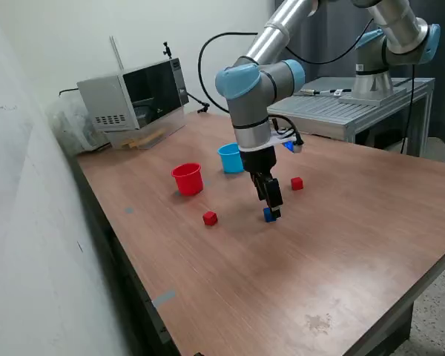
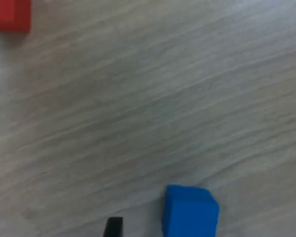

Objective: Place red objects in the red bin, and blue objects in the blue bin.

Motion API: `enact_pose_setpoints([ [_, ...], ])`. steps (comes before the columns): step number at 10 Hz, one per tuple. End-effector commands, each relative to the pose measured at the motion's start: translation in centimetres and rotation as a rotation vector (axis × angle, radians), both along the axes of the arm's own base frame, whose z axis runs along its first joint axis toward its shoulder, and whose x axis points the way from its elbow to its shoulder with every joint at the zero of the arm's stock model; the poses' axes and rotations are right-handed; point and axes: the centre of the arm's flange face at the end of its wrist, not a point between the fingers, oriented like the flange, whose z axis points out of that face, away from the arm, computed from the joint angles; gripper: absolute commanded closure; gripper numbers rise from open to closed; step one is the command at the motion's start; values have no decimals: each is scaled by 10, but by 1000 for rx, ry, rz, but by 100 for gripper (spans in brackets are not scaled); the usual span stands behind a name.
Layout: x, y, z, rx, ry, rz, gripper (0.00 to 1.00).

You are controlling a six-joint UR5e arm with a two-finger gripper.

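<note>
My gripper (image 1: 271, 211) is down at the table, open, with a dark blue cube (image 1: 269, 216) between its fingers. In the wrist view that blue cube (image 2: 190, 213) rests on the wood nearer one dark fingertip (image 2: 113, 226) than the other, and the gripper (image 2: 208, 228) is not touching it. One red cube (image 1: 210, 218) lies towards the exterior view's left of the gripper. Another red cube (image 1: 297, 183) lies behind the gripper to the right and also shows in the wrist view. The red cup (image 1: 187, 179) and the light-blue cup (image 1: 231, 158) stand upright further back.
A grey microwave-like box (image 1: 137, 100) sits at the table's back left corner by the wall. A metal bench (image 1: 348, 111) with a second arm's base stands behind the table. Cables hang off my arm above the cups.
</note>
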Motion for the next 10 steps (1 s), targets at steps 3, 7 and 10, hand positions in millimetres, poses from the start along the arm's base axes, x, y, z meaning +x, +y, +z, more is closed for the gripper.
enact_pose_setpoints([
  [3,0,2,-21,4,-19,-1,0],
  [7,-2,2,-19,5,-4,-1,0],
  [10,-2,5,-15,12,1,-3,100],
])
